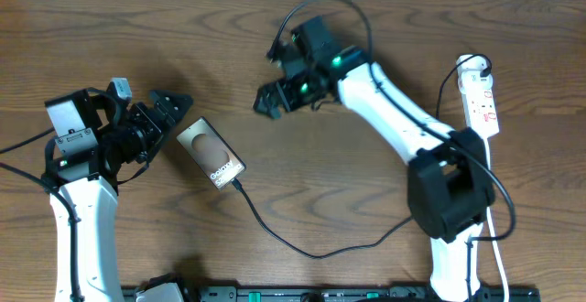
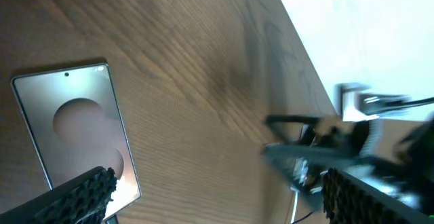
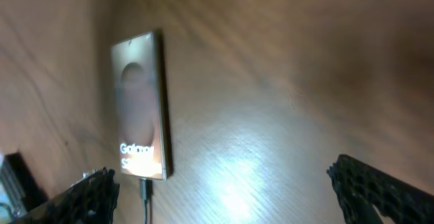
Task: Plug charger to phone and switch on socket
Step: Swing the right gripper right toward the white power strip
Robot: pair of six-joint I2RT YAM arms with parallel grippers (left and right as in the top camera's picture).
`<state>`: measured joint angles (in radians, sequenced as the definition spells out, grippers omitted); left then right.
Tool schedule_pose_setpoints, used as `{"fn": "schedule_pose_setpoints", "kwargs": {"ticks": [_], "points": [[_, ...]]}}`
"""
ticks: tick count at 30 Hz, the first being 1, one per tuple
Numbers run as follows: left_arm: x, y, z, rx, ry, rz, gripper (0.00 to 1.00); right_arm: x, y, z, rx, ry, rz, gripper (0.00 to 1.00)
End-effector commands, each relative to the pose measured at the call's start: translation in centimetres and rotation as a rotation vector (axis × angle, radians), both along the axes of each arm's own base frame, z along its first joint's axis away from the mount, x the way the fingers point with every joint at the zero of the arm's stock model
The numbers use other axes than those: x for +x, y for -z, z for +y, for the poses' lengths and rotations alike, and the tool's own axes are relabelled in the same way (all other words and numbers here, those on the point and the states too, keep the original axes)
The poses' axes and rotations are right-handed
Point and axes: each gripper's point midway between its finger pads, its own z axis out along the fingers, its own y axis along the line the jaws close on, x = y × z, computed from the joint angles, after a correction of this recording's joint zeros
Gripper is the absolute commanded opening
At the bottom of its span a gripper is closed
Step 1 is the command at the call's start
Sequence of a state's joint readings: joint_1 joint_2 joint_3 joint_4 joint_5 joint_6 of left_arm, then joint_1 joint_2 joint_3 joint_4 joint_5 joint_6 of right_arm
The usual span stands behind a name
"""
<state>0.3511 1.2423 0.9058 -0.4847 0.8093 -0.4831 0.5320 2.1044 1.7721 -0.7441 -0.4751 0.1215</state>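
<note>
Overhead, the charger (image 1: 275,238) looked plugged into the phone (image 1: 211,153). The left gripper (image 1: 168,124) and right gripper (image 1: 268,75) gaped empty, and the socket (image 1: 481,96) seemingly awaited switching.

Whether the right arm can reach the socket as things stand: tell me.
Probably yes: the right gripper is open and empty, and the socket lies in the open on that arm's side.
</note>
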Motion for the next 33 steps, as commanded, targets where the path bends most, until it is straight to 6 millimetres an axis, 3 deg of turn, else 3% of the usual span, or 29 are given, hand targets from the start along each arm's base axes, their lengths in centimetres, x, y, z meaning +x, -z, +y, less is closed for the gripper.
{"fn": "schedule_pose_setpoints", "kwargs": {"ticks": [1, 4, 9, 14, 21, 22, 31, 33], "points": [[0.4, -1.6, -0.8, 0.043, 0.075, -0.080, 0.99, 3.1, -7.2, -2.7, 0.007, 0.091, -0.167, 0.99], [0.5, -1.7, -2.0, 0.068, 0.133, -0.108, 0.99, 4.9, -10.8, -6.2, 0.024, 0.181, -0.207, 0.99], [0.9, -2.2, -3.9, 0.087, 0.198, -0.156, 0.99, 6.9, -13.7, -13.1, 0.023, 0.328, -0.235, 0.99], [1.2, -2.5, -5.2, 0.104, 0.235, -0.185, 0.99, 7.5, -14.4, -21.0, -0.010, 0.479, -0.202, 0.99], [1.2, -2.7, -5.7, 0.109, 0.253, -0.200, 0.98, 7.6, -15.1, -29.8, 0.006, 0.635, -0.179, 0.99], [1.2, -2.7, -5.7, 0.109, 0.253, -0.200, 0.98, 7.5, -15.2, -32.0, 0.021, 0.661, -0.178, 0.99], [1.5, -2.0, -5.4, 0.121, 0.239, -0.178, 0.98, 6.1, -14.9, -42.2, -0.018, 0.839, -0.177, 0.99], [1.6, -1.7, -5.4, 0.117, 0.240, -0.168, 0.98, 5.1, -14.7, -45.6, -0.032, 0.918, -0.169, 0.99]]}}
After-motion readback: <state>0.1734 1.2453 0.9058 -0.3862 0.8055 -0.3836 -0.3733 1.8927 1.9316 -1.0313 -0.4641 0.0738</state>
